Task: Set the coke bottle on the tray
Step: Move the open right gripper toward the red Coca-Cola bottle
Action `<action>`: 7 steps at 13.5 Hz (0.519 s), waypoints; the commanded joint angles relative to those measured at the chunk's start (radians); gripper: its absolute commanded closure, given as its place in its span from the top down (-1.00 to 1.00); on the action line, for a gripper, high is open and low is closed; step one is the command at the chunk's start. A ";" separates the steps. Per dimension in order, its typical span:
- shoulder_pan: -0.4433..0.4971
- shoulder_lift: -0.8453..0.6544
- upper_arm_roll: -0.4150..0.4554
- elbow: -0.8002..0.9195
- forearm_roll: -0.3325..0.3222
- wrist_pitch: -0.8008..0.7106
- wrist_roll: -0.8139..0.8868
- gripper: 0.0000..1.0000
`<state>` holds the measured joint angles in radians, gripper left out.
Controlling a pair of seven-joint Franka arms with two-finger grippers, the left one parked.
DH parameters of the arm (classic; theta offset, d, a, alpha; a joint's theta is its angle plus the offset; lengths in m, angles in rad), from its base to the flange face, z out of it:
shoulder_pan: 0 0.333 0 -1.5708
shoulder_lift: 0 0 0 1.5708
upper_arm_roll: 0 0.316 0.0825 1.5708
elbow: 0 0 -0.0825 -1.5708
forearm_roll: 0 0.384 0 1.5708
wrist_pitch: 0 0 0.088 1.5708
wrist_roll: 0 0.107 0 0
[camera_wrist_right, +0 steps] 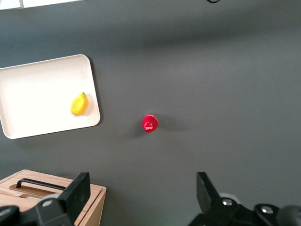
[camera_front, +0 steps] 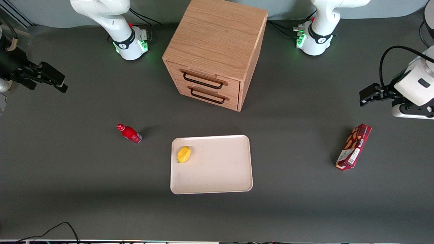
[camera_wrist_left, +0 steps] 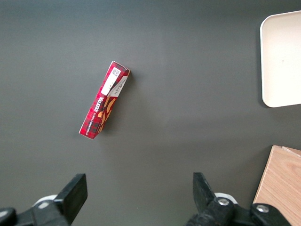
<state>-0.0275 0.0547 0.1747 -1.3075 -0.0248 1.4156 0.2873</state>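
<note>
The coke bottle (camera_front: 129,133) is small, glossy red with a red cap. It stands on the dark table beside the tray, toward the working arm's end. The right wrist view shows it from above (camera_wrist_right: 150,123). The tray (camera_front: 217,169) is flat and cream-beige with a low rim, nearer to the front camera than the cabinet; it also shows in the right wrist view (camera_wrist_right: 37,99). My right gripper (camera_front: 61,83) is open and empty, raised above the table toward the working arm's end, well apart from the bottle. In the wrist view its fingers (camera_wrist_right: 77,190) stand wide apart.
A yellow lemon (camera_front: 183,154) lies in the tray near the corner closest to the bottle. A wooden two-drawer cabinet (camera_front: 213,51) stands farther from the front camera than the tray. A dark red snack box (camera_front: 353,146) lies toward the parked arm's end.
</note>
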 commanded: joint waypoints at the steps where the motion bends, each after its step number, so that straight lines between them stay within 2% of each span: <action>1: -0.003 0.016 0.005 0.050 0.026 -0.023 0.006 1.00; 5: -0.002 0.027 0.009 0.039 0.029 -0.023 0.003 1.00; 7: -0.003 0.039 0.011 -0.028 0.031 -0.006 -0.002 1.00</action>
<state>-0.0271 0.0699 0.1810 -1.3021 -0.0087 1.4053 0.2890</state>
